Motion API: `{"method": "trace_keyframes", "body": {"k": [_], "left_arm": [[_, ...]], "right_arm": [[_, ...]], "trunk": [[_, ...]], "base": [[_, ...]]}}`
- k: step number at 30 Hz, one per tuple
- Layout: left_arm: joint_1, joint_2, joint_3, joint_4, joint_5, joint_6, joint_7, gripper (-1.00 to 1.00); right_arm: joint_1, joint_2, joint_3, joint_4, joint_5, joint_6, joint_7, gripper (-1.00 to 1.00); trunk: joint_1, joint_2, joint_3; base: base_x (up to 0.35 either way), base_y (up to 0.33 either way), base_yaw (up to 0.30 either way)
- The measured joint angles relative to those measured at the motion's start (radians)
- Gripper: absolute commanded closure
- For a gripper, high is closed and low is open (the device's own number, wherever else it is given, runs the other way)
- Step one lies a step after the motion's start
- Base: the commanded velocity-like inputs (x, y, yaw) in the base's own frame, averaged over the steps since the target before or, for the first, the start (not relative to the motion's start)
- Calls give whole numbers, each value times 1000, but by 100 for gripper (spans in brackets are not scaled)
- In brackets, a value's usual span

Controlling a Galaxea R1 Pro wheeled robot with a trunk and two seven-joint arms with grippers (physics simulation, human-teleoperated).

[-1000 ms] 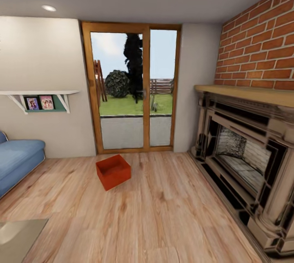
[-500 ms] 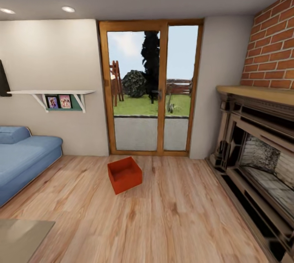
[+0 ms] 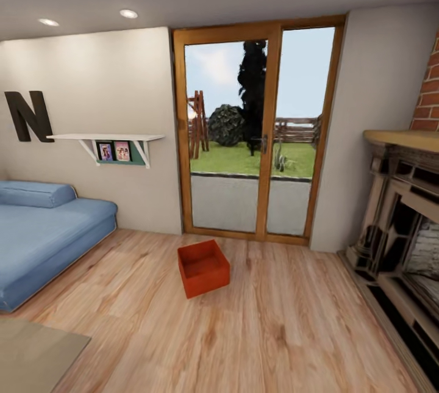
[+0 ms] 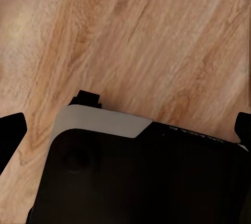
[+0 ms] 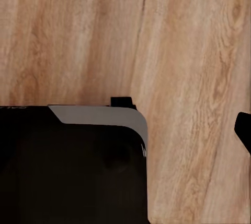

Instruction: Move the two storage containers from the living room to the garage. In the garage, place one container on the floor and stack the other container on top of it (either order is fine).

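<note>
Storage container: I see one orange-red bin, upright, on the wood-plank floor just in front of the glass door, with the blue sofa well apart from it. Finger spread on either arm: I cannot tell.

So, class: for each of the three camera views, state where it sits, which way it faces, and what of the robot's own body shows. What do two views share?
Head view: high on the robot, facing forward across the living room at one storage container before the glass door.
Left wrist view: near the left gripper, facing down at wood floor; a dark robot part shows.
Right wrist view: likewise downward; a dark robot part shows.
Shared: the plank floor.
</note>
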Motion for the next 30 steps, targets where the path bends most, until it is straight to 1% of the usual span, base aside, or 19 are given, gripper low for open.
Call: {"method": "trace_keyframes", "body": {"k": [7, 10, 30], "left_arm": [[0, 0, 0, 0, 0, 0, 0, -100], [0, 0, 0, 0, 0, 0, 0, -100], [0, 0, 0, 0, 0, 0, 0, -100]], "right_arm": [[0, 0, 0, 0, 0, 0, 0, -100], [0, 0, 0, 0, 0, 0, 1, -100], [0, -6, 6, 0, -1, 2, 2, -100]], "trunk": [[0, 0, 0], [0, 0, 0], [0, 0, 0]], "base": [[332, -132, 270], [332, -132, 150], [317, -163, 5]]}}
